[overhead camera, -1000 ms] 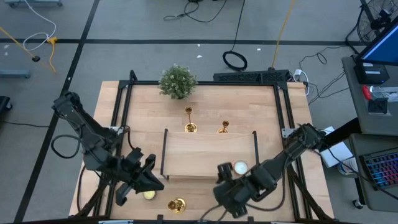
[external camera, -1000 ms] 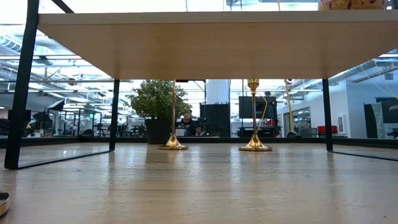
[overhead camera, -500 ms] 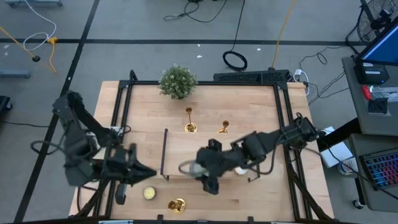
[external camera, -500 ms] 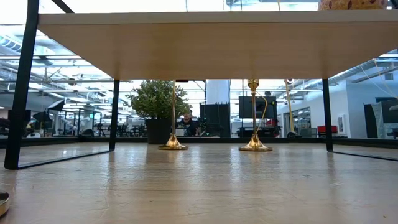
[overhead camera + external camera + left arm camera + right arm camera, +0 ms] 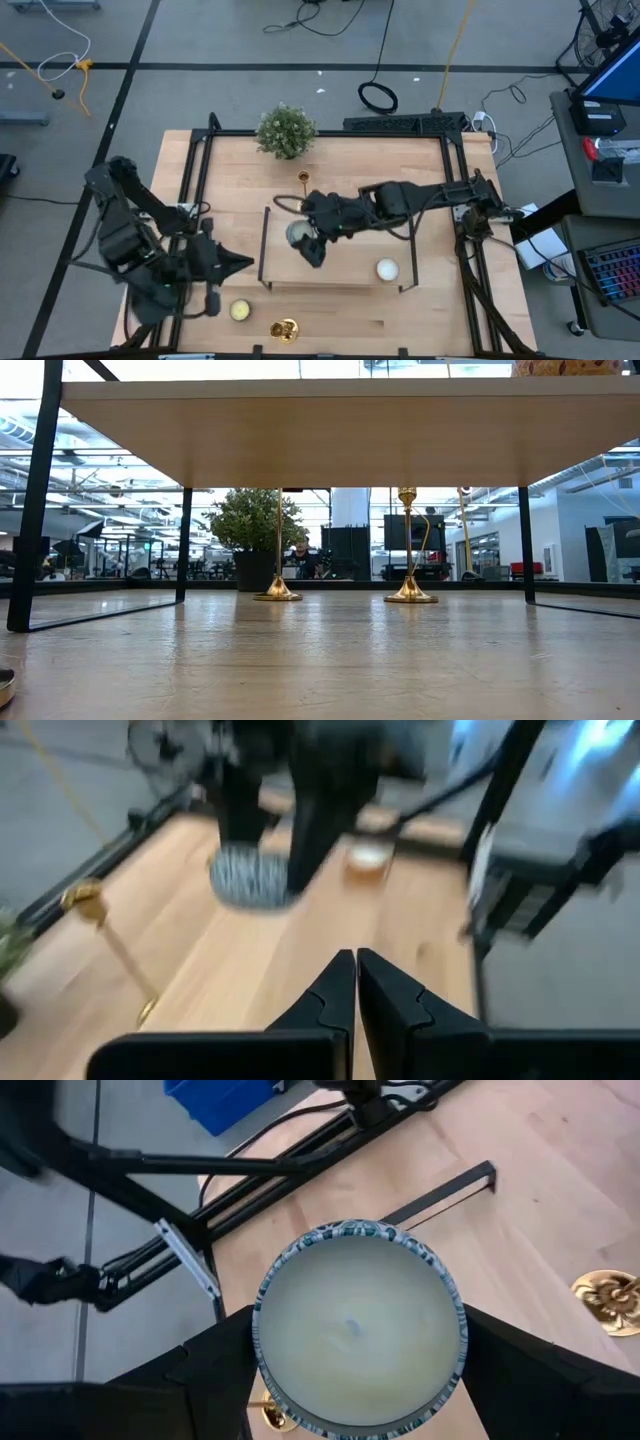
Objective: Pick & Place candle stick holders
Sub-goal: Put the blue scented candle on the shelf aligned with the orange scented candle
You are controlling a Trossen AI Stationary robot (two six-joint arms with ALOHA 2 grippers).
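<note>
Right pincer [image 5: 303, 240] grips a round patterned-rim candle jar [image 5: 358, 1325], pale wax inside, over the low shelf [image 5: 340, 262]. A second ago it was at the desk's near edge. Left pincer [image 5: 355, 982] shut, empty, near-left. Shiny gold candle stick holders: two upright behind the shelf [image 5: 278, 592] [image 5: 410, 593], one at the near edge [image 5: 284, 328]. Pale wood desk [image 5: 400, 165], open hall behind.

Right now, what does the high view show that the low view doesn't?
Only high: both arms, the right gripper holding a candle above the shelf, the left gripper shut, left of it. Only low: a second holder, covered by the right arm from above. Both: plant, shelf, the tall holder.
</note>
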